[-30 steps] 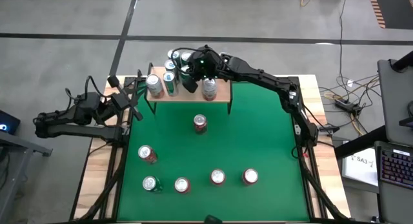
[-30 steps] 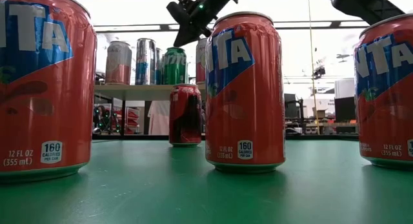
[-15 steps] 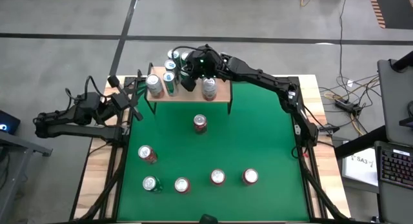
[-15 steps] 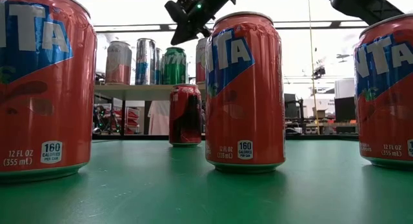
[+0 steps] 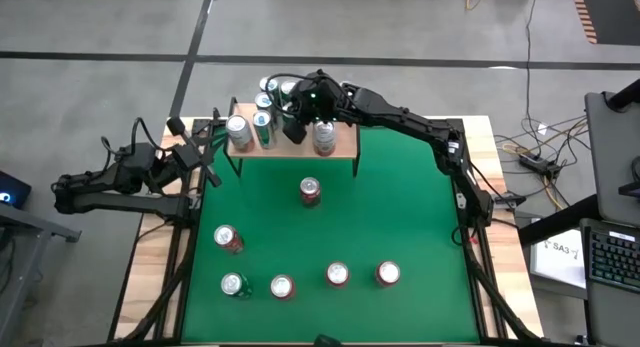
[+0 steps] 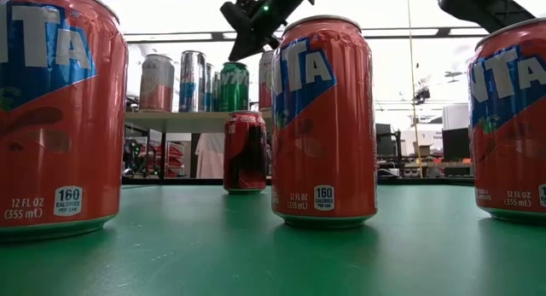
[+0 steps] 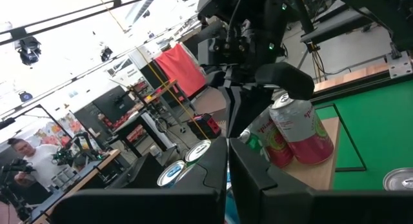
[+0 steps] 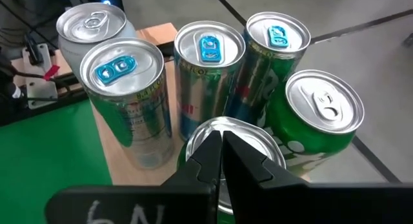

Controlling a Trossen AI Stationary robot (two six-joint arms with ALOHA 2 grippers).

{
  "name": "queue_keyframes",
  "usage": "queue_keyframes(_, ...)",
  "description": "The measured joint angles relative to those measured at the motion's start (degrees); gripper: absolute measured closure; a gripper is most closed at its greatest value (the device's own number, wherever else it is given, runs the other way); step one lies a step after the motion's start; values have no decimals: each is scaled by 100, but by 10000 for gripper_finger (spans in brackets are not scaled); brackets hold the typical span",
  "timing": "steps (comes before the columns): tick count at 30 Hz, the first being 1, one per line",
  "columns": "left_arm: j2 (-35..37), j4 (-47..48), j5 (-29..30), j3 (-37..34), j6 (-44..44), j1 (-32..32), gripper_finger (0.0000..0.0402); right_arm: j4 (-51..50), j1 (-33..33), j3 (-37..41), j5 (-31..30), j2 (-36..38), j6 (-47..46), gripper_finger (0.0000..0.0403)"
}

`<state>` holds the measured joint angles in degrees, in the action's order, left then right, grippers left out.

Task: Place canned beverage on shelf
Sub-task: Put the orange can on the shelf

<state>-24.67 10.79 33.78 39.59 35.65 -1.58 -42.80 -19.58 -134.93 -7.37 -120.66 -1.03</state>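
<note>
Cans [image 5: 253, 128] stand clustered on the shelf [image 5: 340, 147] at the counter's [image 5: 400, 217] far edge. Right pincer [image 5: 295, 127] hovers just above them, fingers together, holding nothing. Left pincer [image 5: 205, 152], fingers together, waits beside the shelf's left end.

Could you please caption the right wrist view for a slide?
Shut right gripper hovers over cans clustered on the shelf.

Cans [image 5: 254, 127] clustered on shelf [image 5: 340, 145]; six more cans [image 5: 310, 191] on table [image 5: 420, 217] before it.
</note>
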Motion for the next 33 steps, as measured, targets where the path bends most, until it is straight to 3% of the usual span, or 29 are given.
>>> queue_keyframes(18, 0, 0, 20, 0, -1, -2, 402, 219, 19, 20, 34, -3, 150, 394)
queue_keyframes(33, -4, -1, 17, 0, -1, -1, 402, -276, 162, -11, 32, 97, 89, 394)
